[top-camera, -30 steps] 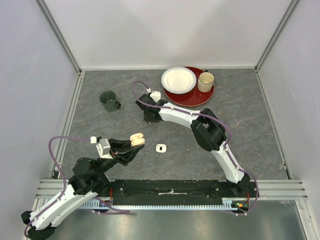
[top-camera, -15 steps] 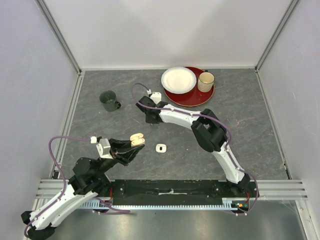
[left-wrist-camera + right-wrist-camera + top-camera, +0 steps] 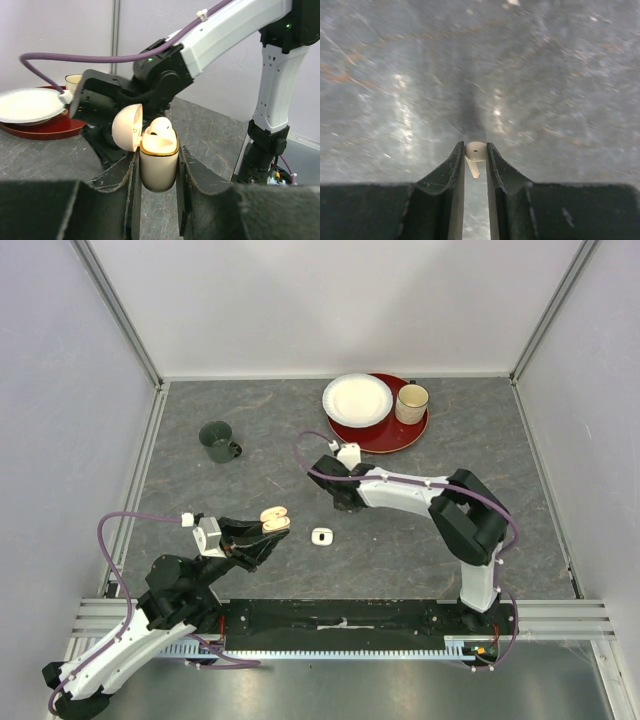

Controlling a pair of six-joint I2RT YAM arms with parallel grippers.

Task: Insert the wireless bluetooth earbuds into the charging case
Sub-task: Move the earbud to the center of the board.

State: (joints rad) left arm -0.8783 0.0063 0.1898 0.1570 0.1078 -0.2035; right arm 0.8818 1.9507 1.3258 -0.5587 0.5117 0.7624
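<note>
Earbud (image 3: pixel 476 151) — stem pointing back toward the wrist — sits pinched at the tips of the right gripper (image 3: pixel 475 146), while the open charging case (image 3: pixel 159 170), clamped by the left gripper (image 3: pixel 158 161), lies nearer, to its left.

- Bare table (image 3: pixel 240 490) runs from the green mug (image 3: pixel 218 440) at 10 o'clock down to the left gripper (image 3: pixel 159 155) — which holds the charging case (image 3: pixel 159 170) up at 7.
- The right arm (image 3: pixel 410 490) bars the middle from 4 o'clock; at its tip the right gripper (image 3: pixel 475 146) pinches an earbud (image 3: pixel 475 151).
- Red plate (image 3: pixel 400 436), white bowl (image 3: pixel 357 400) and beige cup (image 3: pixel 412 402) crowd 1 o'clock.
- A small white object (image 3: pixel 321 536) lies near centre, at 6.
</note>
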